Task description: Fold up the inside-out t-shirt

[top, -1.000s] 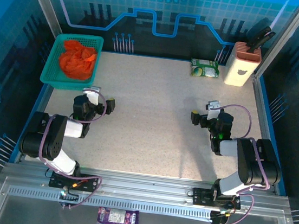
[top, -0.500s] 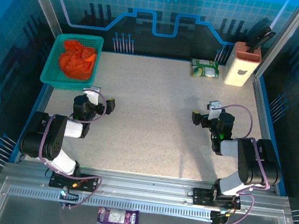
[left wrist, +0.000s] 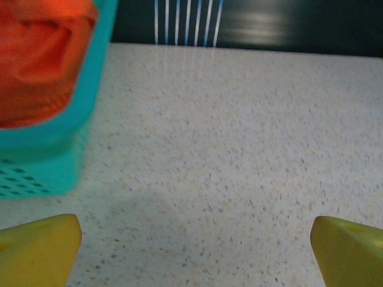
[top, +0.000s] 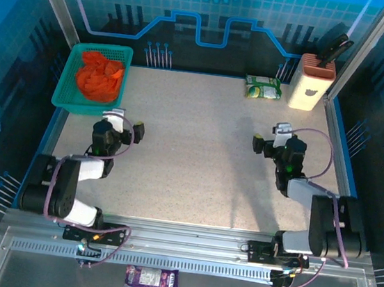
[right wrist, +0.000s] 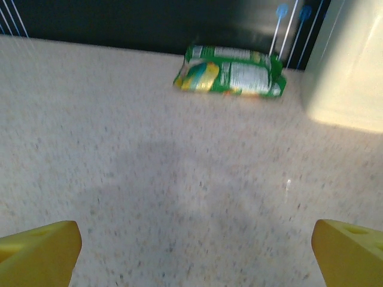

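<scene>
Here the left gripper [top: 120,126], left of centre, and the right gripper [top: 270,142], right of centre, both gape wide, grasping nothing. The crumpled bright orange cloth t-shirt [top: 100,76] lies bunched inside the teal plastic mesh basket [top: 77,106], upper left.

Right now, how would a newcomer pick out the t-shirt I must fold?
At the far left corner of the table sits a teal mesh basket. The t-shirt lies bunched inside it. It is the only bright orange thing; the green packet and cream knife block stand far right.
</scene>
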Controlling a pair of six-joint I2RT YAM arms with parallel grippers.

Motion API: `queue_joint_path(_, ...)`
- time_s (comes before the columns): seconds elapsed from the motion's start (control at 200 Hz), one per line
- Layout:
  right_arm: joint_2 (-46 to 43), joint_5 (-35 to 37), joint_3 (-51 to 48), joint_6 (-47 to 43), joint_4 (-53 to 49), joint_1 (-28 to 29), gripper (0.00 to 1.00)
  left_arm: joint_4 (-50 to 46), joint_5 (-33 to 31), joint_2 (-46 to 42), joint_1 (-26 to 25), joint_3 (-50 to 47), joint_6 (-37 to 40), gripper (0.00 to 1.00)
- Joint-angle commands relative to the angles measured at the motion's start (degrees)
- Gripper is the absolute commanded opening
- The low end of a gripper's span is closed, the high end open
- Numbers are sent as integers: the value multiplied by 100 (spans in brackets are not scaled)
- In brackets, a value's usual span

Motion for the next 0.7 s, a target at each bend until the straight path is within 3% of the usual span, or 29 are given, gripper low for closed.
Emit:
queue_joint_path(0.0,-497,162,511,192,-1234,123,100,-1546,-641,-692,-49,519,-296,99)
queue_joint_path(0.16,-910,152,1342,670,-2950,324,100,-4055,-1108,-984,-12,1909,-730,99)
queue_joint_path(0.325,-730,-347,2404,777,-4381,546,100,-6052,-668,-477,517,3689,-1050,99)
queue_joint_path(0.525,-396,-385,3198,891,-5256,866,98,-6948,-518,573,1144,5253,-1033,98)
queue_joint_path(0.695,-283,-209,3500,758,-5681,1233,98,-7651,-211,1998,1528,6697,-1180,91)
